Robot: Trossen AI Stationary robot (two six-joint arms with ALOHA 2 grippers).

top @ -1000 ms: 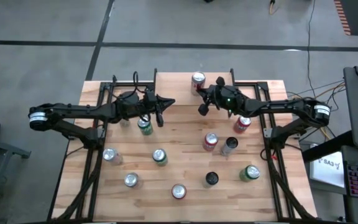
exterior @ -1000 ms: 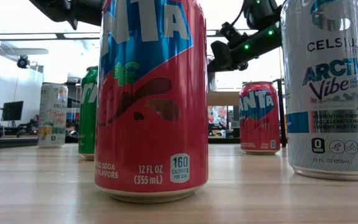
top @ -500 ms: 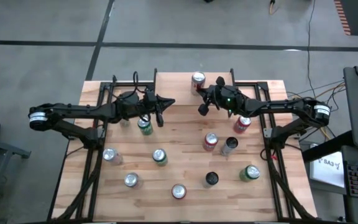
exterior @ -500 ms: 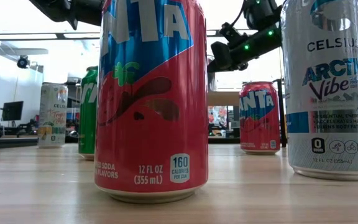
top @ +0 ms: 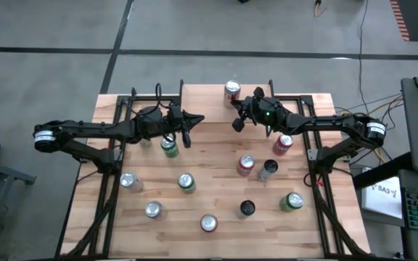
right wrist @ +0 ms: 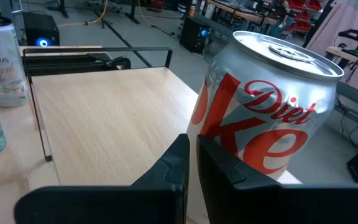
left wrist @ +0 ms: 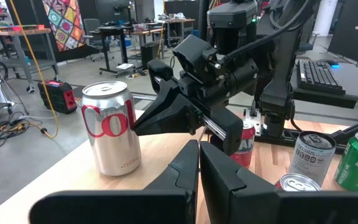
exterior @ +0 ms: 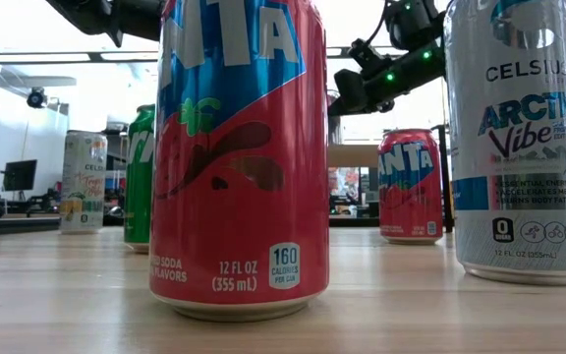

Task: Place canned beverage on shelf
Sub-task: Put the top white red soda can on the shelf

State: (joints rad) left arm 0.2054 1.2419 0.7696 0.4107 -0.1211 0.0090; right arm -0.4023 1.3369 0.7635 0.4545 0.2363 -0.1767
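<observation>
Both arms are matte black with chunky joints, silver-white base collars, black cables, green LEDs glowing on the right wrist.

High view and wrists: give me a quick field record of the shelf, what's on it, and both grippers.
shelf: at the table's far edge, middle; light wood top, black legs
on shelf: one Diet Coke can, upright, near the shelf's middle
right gripper: shut, empty, just beside the Diet Coke can, above the shelf's front edge
left gripper: shut, empty, over the table in front of the shelf, next to a green can
cans off shelf: the rest stand on the table
</observation>
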